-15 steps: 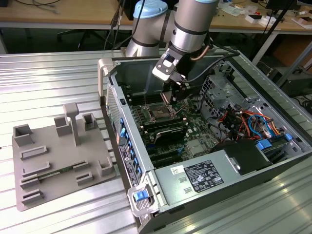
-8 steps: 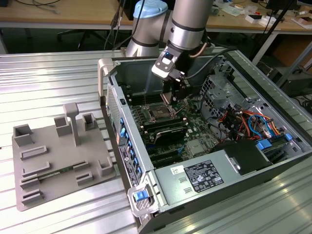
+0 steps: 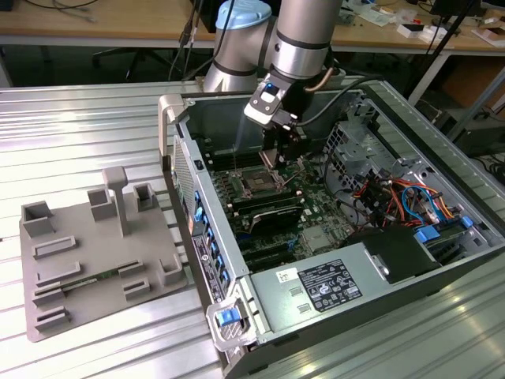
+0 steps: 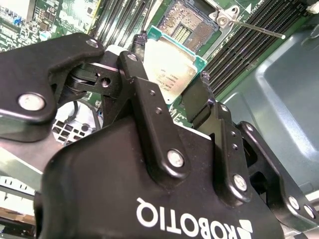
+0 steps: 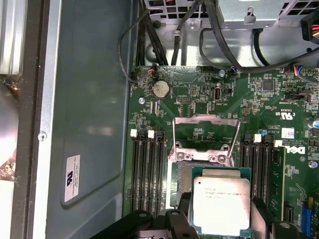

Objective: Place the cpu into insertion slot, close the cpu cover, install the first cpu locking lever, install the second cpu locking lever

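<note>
Open case [image 3: 183, 170] on the table [image 3: 95, 118]; inside, the cover [image 5: 205, 119] stands raised at the edge of the bare slot [image 4: 192, 22]. My hand [image 4: 165, 75] pinches the cpu [image 5: 221, 204] by two edges, over the slot.

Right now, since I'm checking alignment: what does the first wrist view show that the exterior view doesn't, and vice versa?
First wrist view adds: the cpu, gripped, its metal top showing, and the cpu cover swung open. Exterior view adds: the arm reaching into the case and the grey fixture beside it on the table. Both: the gripper, the insertion slot, the memory slots.
</note>
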